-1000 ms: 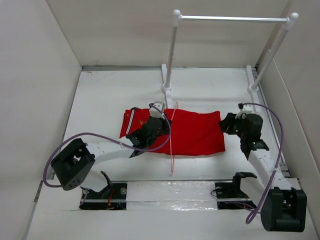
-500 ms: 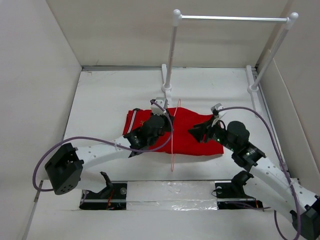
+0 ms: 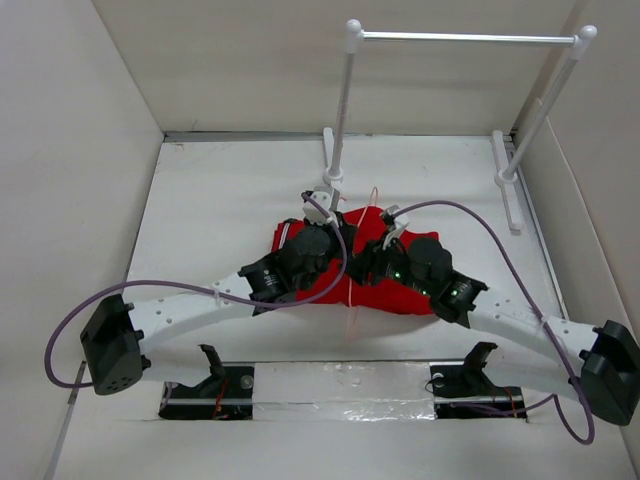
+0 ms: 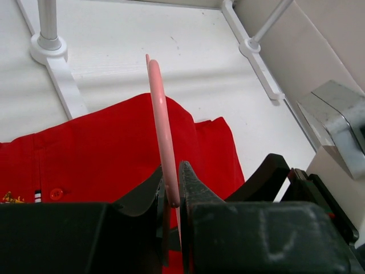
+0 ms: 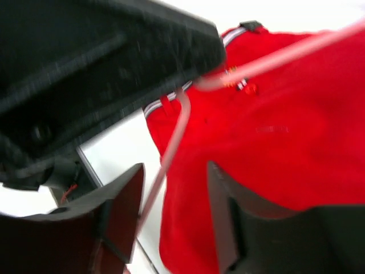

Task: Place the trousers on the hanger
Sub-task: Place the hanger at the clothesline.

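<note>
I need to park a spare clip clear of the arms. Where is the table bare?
Bare table lies left of the trousers up to the wall, right of them toward the rack, and at the far edge between its feet. The middle is crowded: left gripper, right gripper, hanger and trousers bunch there.

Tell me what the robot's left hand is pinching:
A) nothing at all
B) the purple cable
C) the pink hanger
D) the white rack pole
C: in the left wrist view the left gripper is shut on the thin pink wire of the hanger, which rises over the red trousers.
</note>
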